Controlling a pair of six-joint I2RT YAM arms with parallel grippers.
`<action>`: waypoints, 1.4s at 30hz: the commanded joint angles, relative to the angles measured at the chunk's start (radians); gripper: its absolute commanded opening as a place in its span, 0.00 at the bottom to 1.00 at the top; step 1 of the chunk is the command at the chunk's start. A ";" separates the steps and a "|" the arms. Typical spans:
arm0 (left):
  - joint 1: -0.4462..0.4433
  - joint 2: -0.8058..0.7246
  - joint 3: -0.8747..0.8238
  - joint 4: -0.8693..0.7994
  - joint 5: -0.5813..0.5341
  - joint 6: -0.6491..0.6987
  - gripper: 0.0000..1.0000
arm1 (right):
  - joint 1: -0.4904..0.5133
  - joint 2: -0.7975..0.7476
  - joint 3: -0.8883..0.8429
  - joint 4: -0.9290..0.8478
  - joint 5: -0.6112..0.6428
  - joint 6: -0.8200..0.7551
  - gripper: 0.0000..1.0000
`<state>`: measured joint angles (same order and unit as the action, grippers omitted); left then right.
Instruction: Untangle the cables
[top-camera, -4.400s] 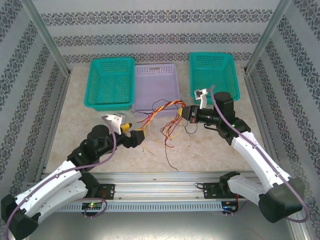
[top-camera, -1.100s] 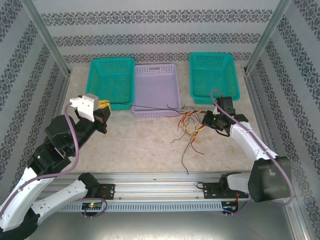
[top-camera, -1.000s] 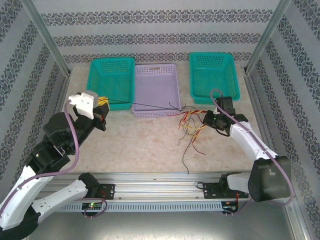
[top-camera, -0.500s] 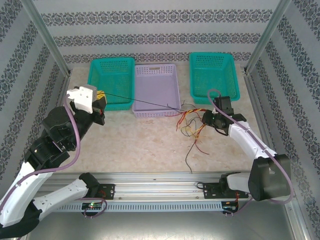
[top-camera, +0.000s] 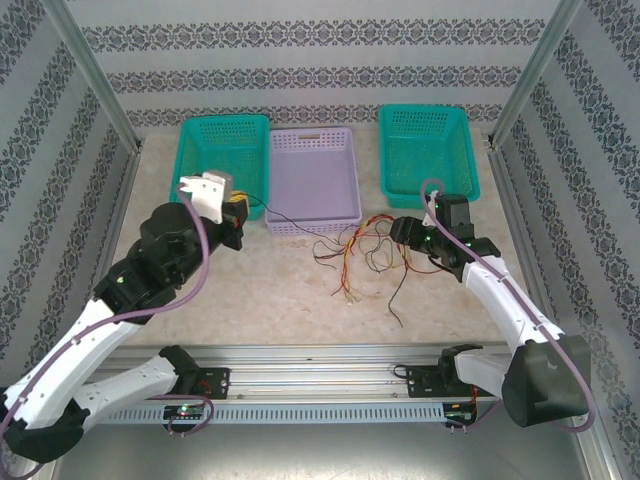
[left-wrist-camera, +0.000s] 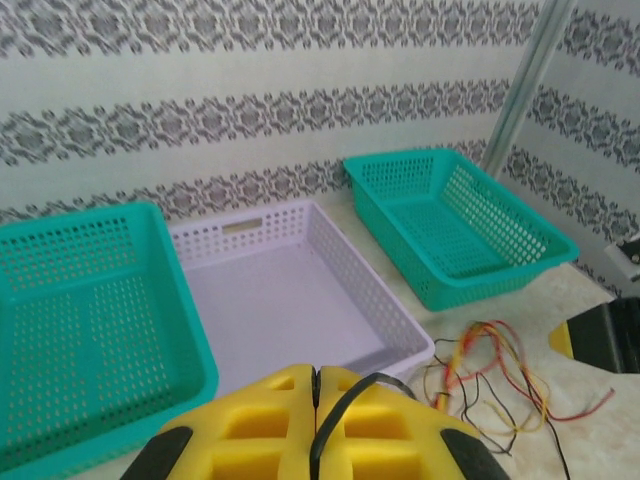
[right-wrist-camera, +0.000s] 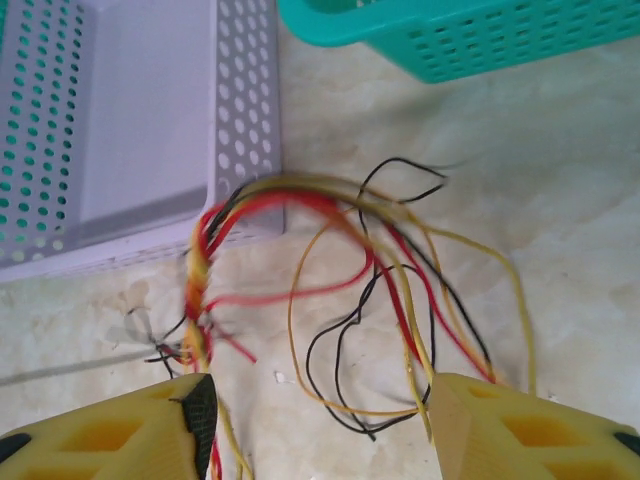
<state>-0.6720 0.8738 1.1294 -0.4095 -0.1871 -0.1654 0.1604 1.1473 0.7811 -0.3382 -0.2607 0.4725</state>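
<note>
Counter (top-camera: 250, 290) carries three baskets along the far side: left teal basket (top-camera: 215, 165), lavender basket (top-camera: 312, 180) in the middle, right teal basket (top-camera: 428, 150). The cables (top-camera: 352, 238) lie in a loose tangle of red, yellow, orange and black strands on the counter, just in front of the lavender basket's near right corner, with ends trailing toward the near edge. Left gripper (top-camera: 235, 212) is raised in front of the left teal basket. In the left wrist view its yellow fingers (left-wrist-camera: 316, 375) are pressed together, with one black cable (left-wrist-camera: 345, 400) pinched between them and arching out to the right. The rest of the tangle (left-wrist-camera: 490, 365) lies on the counter beyond, well apart from it. Right gripper (top-camera: 398, 230) sits low at the right end of the tangle. In the right wrist view its fingers stand well apart (right-wrist-camera: 315, 400). The strands (right-wrist-camera: 300, 215) fan out on the counter in the gap and just ahead, next to the lavender basket wall (right-wrist-camera: 245, 120). No strand is seen clamped by it.
</note>
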 joint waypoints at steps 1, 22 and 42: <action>0.009 0.006 0.005 0.079 0.012 -0.025 0.00 | 0.020 0.012 0.068 -0.068 -0.018 0.006 0.59; 0.009 -0.073 0.004 0.129 0.105 -0.210 0.00 | 0.474 0.254 -0.062 0.255 0.251 0.203 0.57; 0.009 -0.088 -0.035 0.163 0.060 -0.206 0.00 | 0.638 0.289 -0.133 0.556 0.169 0.232 0.55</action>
<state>-0.6720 0.7837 1.1046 -0.3012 -0.1101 -0.3786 0.7959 1.4818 0.6537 0.1360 -0.0196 0.7090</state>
